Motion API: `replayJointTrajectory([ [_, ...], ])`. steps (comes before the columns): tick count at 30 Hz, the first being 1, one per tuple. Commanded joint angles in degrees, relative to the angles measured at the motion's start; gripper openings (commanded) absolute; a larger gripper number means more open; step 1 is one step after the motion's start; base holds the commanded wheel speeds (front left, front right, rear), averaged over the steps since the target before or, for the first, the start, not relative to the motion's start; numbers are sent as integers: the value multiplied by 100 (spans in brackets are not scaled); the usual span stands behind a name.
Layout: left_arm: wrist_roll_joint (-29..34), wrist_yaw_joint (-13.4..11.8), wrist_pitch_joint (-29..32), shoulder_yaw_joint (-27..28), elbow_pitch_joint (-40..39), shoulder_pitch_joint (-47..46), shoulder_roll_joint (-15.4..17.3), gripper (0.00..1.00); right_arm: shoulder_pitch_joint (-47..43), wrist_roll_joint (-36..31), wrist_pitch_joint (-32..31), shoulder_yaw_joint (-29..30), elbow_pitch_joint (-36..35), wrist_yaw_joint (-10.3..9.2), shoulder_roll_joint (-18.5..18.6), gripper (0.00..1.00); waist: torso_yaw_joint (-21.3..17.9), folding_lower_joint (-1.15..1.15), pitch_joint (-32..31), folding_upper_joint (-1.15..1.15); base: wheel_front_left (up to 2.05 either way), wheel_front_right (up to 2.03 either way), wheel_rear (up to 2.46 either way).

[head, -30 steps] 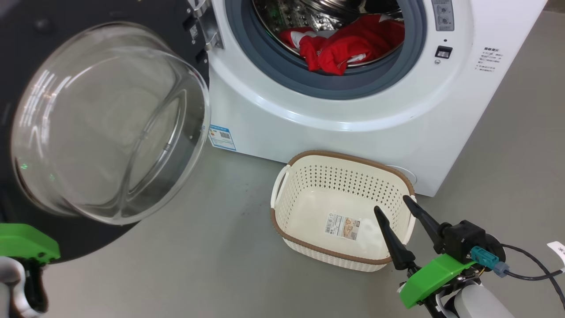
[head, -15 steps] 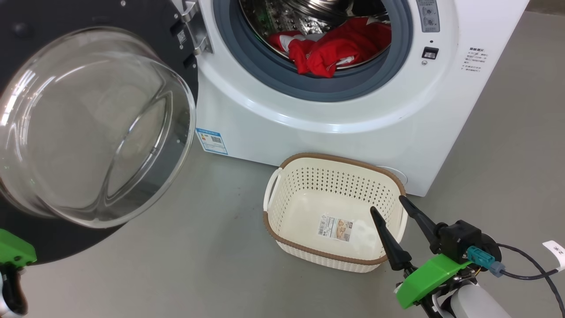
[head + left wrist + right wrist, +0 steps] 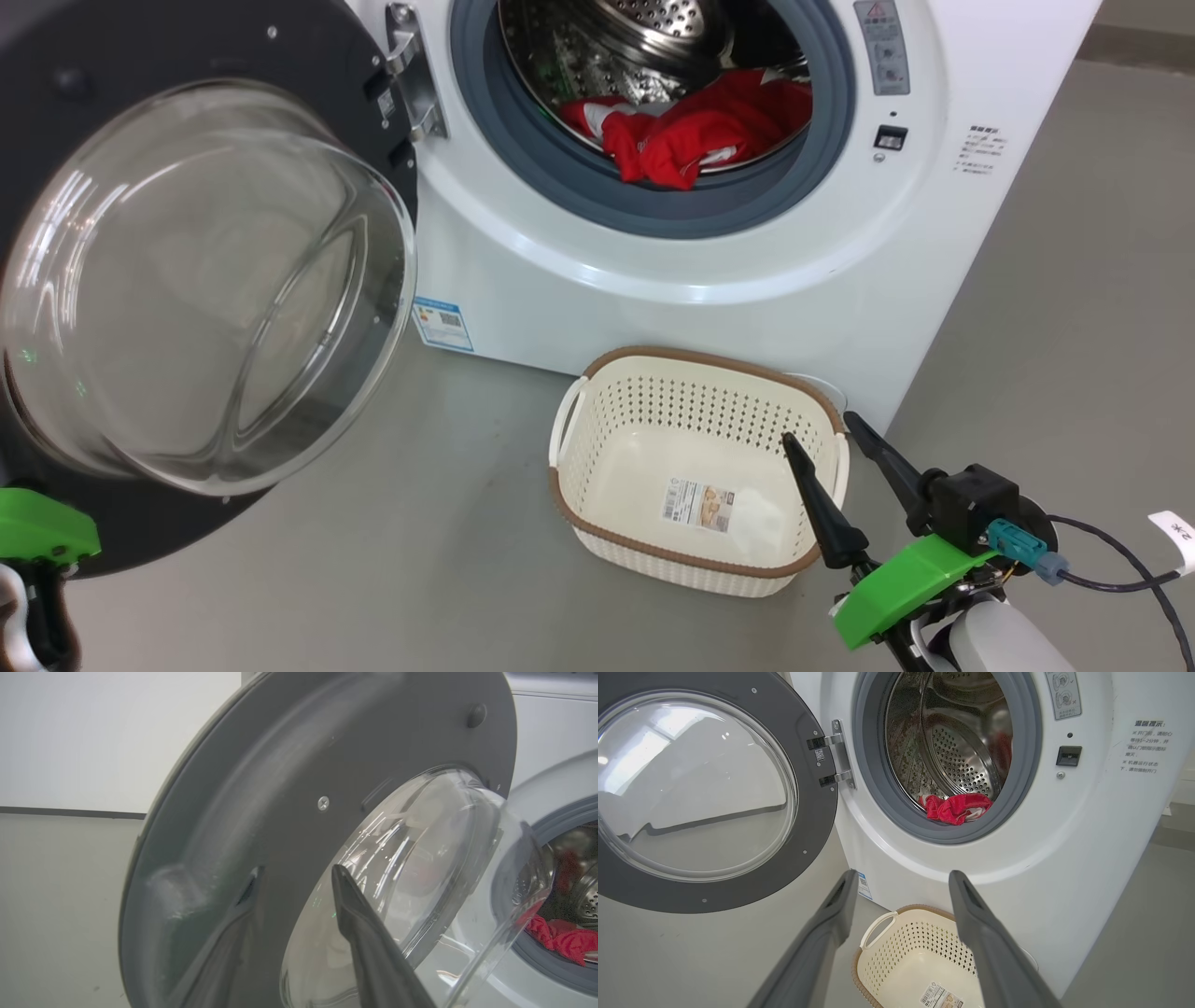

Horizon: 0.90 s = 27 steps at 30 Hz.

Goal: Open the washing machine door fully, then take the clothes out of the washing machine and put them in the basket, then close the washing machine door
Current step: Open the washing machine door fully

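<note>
The washing machine door [image 3: 205, 280] stands swung wide to the left of the washing machine [image 3: 672, 280], so the opening step looks about done. The left gripper [image 3: 295, 870] is close by the door's grey inner face, jaws partly apart with nothing visibly between them. Next, I judge, an arm must reach into the drum [image 3: 597, 56] for the clothes [image 3: 695, 131], a crumpled red heap with white trim at its near lip. The right gripper [image 3: 820, 429], jaws wide and empty, hovers over the right end of the empty basket [image 3: 691, 359] just before the machine.
</note>
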<state>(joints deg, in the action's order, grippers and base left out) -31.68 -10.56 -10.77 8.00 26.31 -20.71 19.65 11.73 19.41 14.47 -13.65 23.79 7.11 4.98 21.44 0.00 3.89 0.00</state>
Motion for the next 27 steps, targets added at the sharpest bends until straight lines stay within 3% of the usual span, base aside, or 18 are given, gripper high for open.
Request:
replayJointTrajectory([
  [1, 64, -10, -23, 163, -332, -9, 314, 100, 57, -21, 52, -62, -159, 37, -62, 100, -70, 0, -106, 0, 0, 0, 0],
  [13, 256, -277, 561, -84, -2028, 579, 389, 100, -157, -3, 52, 339, -351, 37, -179, 100, -510, 0, -542, 0, 0, 0, 0],
  [27, 99, 39, 775, -824, -3258, 965, -31, 100, -90, -273, 52, 641, -758, 37, -205, 100, -1306, 0, -581, 0, 0, 0, 0],
])
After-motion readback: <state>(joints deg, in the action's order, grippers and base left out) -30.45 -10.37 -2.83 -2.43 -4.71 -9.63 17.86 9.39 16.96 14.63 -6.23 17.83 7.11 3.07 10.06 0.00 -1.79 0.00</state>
